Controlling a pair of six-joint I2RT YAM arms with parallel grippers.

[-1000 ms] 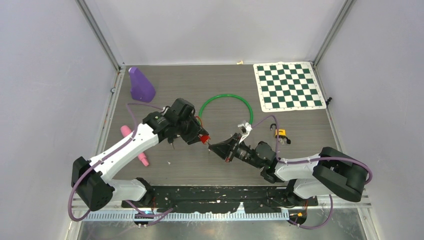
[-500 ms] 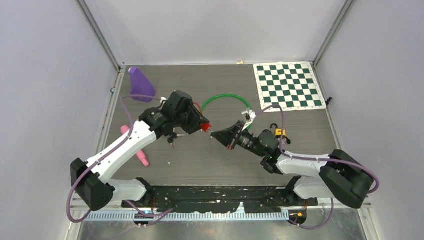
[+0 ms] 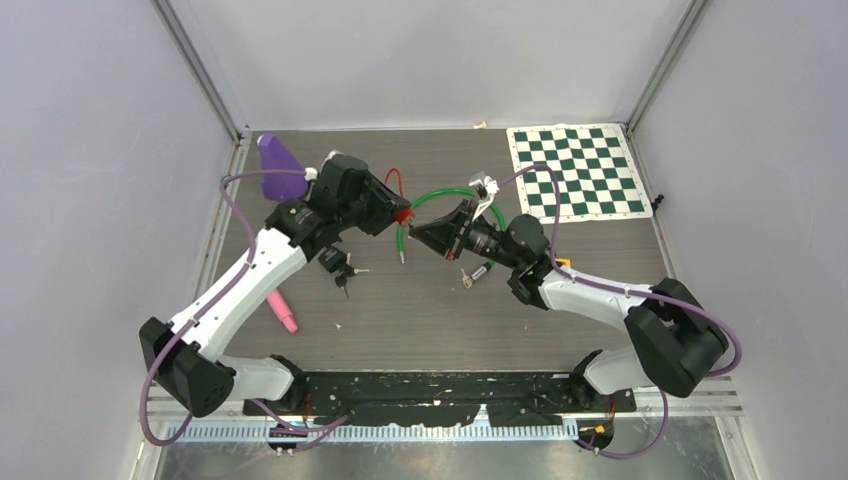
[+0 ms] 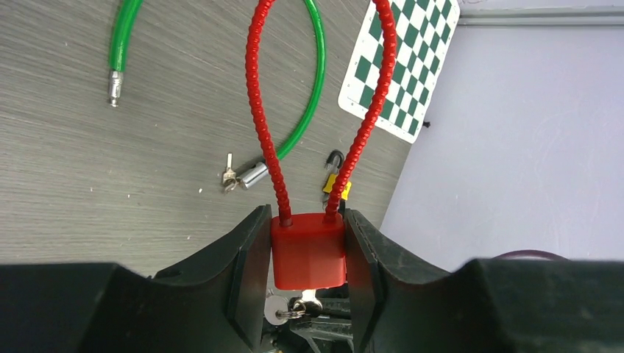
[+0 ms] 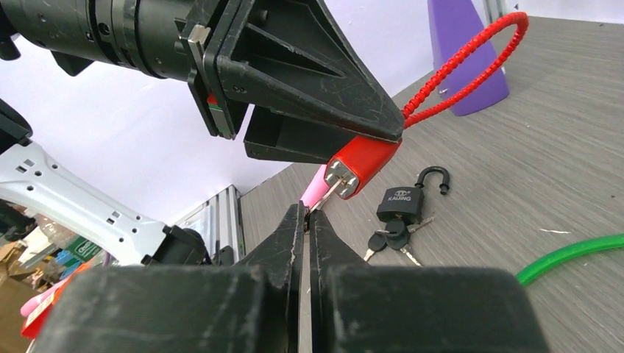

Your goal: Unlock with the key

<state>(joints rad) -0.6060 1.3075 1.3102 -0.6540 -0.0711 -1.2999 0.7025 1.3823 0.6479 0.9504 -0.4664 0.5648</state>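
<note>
Top external view first: the dark wood-grain table (image 3: 420, 320) fills the floor of the booth, and both arms reach in toward its middle, tips nearly meeting. Back right lies the green-and-white chequered mat (image 3: 575, 170). The green cable loop (image 3: 445, 193) lies on the table under and behind the two grippers, and the purple cone (image 3: 278, 165) stands at the back left.

Now the left gripper (image 3: 398, 212): its jaws are part-way closed, clamped on both sides of the red padlock (image 4: 307, 254), lifted off the table with its red beaded shackle looping away. The right gripper (image 5: 304, 215) is pinched fully tight on a slim silver key (image 5: 329, 193), whose tip touches the padlock's underside. Below them, a black padlock (image 5: 402, 203) lies on the table, shackle open.
</note>
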